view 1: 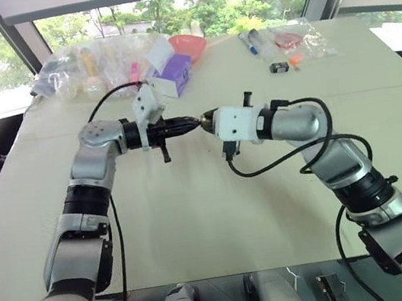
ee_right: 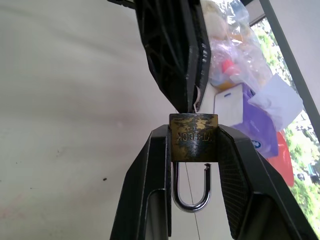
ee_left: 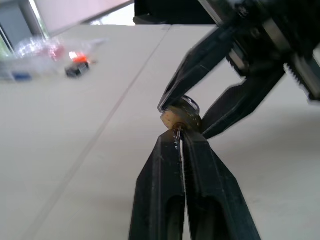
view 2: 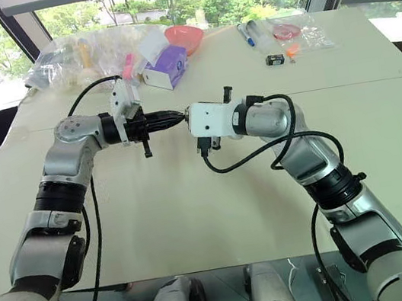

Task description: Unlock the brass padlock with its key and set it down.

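Right wrist view: right gripper [ee_right: 194, 145] clamped on the brass padlock [ee_right: 193, 137], one finger on each side of the body; silvery shackle [ee_right: 191, 187] hangs with one leg free of the body, apparently unlocked. Left wrist view: left gripper [ee_left: 179, 134] pinched on a thin silvery key [ee_left: 178, 141] whose tip meets the lock's face. Head views: both grippers meet tip to tip above the table [view 1: 197, 220]. Far edge: plastic bags [view 1: 86, 65], purple box [view 1: 175, 74], red bowl [view 1: 188, 44].
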Tool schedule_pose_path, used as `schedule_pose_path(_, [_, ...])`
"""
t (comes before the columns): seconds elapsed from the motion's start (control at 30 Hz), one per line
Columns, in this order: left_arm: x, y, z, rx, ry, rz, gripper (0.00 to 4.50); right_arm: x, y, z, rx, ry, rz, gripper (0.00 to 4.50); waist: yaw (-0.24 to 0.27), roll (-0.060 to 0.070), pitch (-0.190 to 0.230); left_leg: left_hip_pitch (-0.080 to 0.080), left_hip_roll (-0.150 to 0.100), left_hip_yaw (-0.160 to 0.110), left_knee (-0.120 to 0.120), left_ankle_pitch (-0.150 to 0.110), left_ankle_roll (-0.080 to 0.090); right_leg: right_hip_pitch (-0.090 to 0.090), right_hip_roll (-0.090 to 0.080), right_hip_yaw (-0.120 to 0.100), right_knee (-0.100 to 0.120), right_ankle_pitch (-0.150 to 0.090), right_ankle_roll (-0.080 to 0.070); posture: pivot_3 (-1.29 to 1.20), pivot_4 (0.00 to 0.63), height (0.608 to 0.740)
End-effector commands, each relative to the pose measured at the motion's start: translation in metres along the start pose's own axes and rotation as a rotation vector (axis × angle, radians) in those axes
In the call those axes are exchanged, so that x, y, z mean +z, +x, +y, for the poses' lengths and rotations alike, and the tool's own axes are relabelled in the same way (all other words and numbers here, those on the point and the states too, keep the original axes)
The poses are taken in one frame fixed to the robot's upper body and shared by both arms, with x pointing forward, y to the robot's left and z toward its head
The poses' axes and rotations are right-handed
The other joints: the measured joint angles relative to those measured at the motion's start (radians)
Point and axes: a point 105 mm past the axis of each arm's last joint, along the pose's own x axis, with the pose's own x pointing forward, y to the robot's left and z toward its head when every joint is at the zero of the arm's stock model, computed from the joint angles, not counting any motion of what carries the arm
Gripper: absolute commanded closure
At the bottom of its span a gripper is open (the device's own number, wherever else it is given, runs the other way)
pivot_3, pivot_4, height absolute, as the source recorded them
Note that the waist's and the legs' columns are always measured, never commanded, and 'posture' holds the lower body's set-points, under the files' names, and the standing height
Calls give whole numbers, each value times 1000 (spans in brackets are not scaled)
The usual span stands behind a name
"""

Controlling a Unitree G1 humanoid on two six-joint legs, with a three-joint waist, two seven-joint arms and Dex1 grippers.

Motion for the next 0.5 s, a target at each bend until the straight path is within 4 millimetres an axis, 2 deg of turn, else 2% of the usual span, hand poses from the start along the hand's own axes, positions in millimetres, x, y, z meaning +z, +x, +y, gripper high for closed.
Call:
schedule_pose_path(0.03, [20,-5,-5,-46,-142,-80,2641,21,-2,-6,-24,-59,-71,3827,-2,0,0,0,0,0,0,0,0,0,0,0,0,0,0,0,150,734])
schedule_pose_path(0.1, [24,-4,-11,-84,-204,-114,2641,21,-2,-7,-29,-63,-70,3827,-2,0,0,0,0,-1,0,0,0,0,0,0,0,0,0,0,150,734])
schedule_pose_path(0.2, [19,-1,-16,-110,-268,-116,2641,21,-2,-8,-33,-67,-72,3827,1,0,0,0,0,-1,0,0,0,0,0,0,0,0,0,0,150,734])
schedule_pose_path(0.5, [0,4,-18,-97,-275,-48,2641,24,-3,-12,-57,-79,-75,3827,1,0,0,0,0,-1,0,0,0,0,0,0,0,0,0,0,150,734])
